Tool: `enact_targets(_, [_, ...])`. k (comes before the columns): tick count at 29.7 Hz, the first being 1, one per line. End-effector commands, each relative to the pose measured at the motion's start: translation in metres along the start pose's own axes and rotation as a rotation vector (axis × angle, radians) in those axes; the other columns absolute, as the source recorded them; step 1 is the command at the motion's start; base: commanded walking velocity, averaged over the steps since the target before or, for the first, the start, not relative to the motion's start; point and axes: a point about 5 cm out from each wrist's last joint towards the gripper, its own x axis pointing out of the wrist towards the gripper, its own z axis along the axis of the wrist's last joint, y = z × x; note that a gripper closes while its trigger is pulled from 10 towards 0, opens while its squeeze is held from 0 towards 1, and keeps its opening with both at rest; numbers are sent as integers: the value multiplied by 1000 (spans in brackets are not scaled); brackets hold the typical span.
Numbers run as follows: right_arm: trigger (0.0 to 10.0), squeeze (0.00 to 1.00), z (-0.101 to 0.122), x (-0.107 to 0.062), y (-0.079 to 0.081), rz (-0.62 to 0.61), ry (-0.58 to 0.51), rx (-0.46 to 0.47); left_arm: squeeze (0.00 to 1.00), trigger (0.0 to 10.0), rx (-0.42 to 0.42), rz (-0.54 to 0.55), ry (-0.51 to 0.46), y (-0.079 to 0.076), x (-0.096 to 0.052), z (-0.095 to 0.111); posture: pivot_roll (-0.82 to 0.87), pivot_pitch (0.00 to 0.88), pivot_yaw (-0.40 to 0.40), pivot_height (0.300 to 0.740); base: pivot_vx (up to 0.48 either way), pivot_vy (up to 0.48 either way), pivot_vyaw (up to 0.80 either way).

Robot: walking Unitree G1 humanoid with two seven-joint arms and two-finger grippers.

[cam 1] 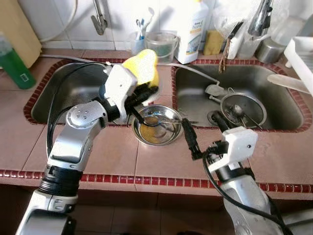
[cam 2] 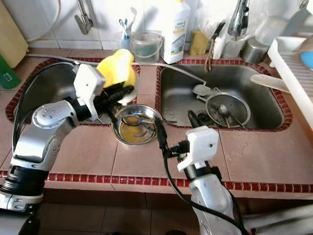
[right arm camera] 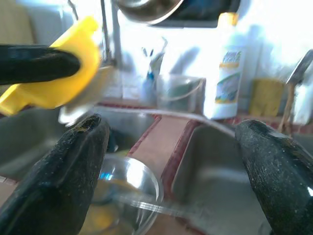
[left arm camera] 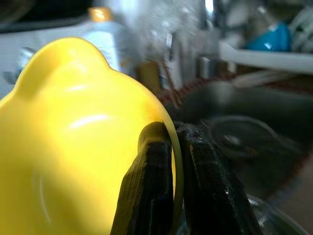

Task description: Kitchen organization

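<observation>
left gripper (left arm camera: 173, 147) pinches yellow bowl (cam 1: 143, 66) rim; right gripper (right arm camera: 176, 147) gapes.

Glossy yellow plastic bowl (cam 1: 143, 66), tipped on edge, upper centre of frame, above shiny round steel bowl (cam 1: 157, 126) upright mid-frame, thin metal utensil (cam 1: 164, 120) lying inside.

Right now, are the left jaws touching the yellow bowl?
Touching. In the left wrist view the left gripper has its jaws pinched on the rim of the yellow bowl, one finger on each side.
</observation>
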Motion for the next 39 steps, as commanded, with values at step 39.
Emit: enact_targets(39, [10000, 0, -34, 28, -47, -349, -65, -93, 0, 10000, -167, 433, 30, -12, -24, -75, -225, 9, -8, 732, 0, 0, 0])
